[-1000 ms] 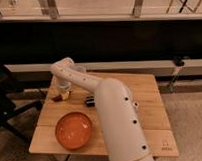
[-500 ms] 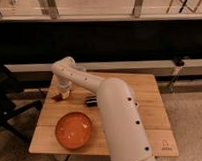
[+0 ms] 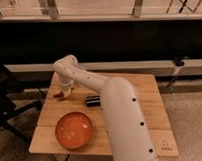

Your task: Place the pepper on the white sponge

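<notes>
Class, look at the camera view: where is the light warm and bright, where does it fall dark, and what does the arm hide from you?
Camera view: warm light on the wooden table and orange bowl; a dark band lies behind the table; the gripper hangs at the table's left rear by the pepper, and the white arm covers part of the black striped block.

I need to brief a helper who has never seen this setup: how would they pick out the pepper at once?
Start at the wooden table and go to its far left part, beyond the orange bowl. There the robot's pincer reaches down, and the pepper sits right at its tip. It is small, dark red and elongated, unlike the black striped block to its right.
</notes>
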`<action>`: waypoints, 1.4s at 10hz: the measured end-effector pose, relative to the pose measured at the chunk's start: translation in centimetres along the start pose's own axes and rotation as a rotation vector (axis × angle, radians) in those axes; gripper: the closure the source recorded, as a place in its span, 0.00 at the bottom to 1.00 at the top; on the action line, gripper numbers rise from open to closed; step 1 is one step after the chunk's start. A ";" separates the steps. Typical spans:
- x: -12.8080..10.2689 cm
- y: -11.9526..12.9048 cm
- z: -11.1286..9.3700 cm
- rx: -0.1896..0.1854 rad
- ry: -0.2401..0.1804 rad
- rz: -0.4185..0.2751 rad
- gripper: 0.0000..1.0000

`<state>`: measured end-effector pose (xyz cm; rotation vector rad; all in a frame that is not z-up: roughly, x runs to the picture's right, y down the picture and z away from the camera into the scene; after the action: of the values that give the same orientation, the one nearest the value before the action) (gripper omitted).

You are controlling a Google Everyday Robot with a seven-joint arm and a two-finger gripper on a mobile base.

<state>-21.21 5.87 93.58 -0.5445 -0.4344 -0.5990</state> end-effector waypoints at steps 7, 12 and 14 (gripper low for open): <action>2.0 -0.7 -2.6 0.026 -0.025 -0.024 1.00; 3.7 -1.2 -3.4 0.040 -0.011 -0.027 1.00; 4.5 -1.6 -3.3 0.039 0.004 -0.023 1.00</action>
<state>-18.15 0.99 93.94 -0.5016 -0.4481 -0.6122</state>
